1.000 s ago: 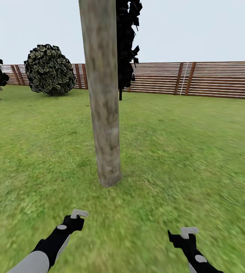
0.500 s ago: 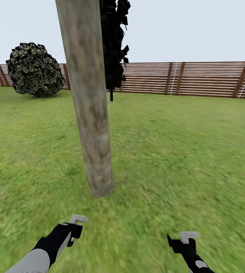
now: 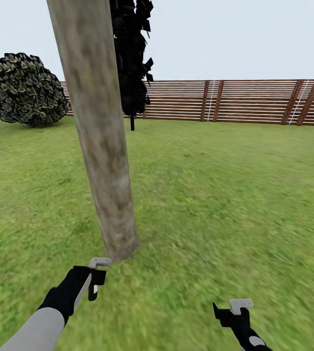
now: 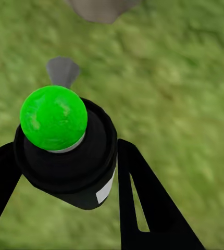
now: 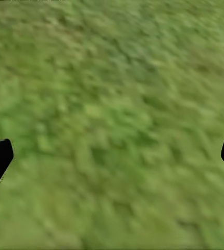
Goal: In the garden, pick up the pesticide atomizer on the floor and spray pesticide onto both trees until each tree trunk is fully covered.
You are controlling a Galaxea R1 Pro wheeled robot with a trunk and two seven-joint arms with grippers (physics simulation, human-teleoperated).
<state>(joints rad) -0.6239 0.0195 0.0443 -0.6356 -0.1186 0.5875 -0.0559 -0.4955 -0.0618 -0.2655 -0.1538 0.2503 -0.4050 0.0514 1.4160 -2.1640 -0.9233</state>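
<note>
Atomizer (image 4: 65,140) clamped in left pincer (image 3: 94,278), near trunk (image 3: 101,146) base.

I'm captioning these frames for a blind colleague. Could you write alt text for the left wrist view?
A black sprayer bottle with a round bright green cap sits between the two black fingers of the left end effector, seen from above over blurred green grass lawn. A small grey nozzle pokes out past the cap, and the base of a pale tan-grey tree trunk lies beyond it.
</note>
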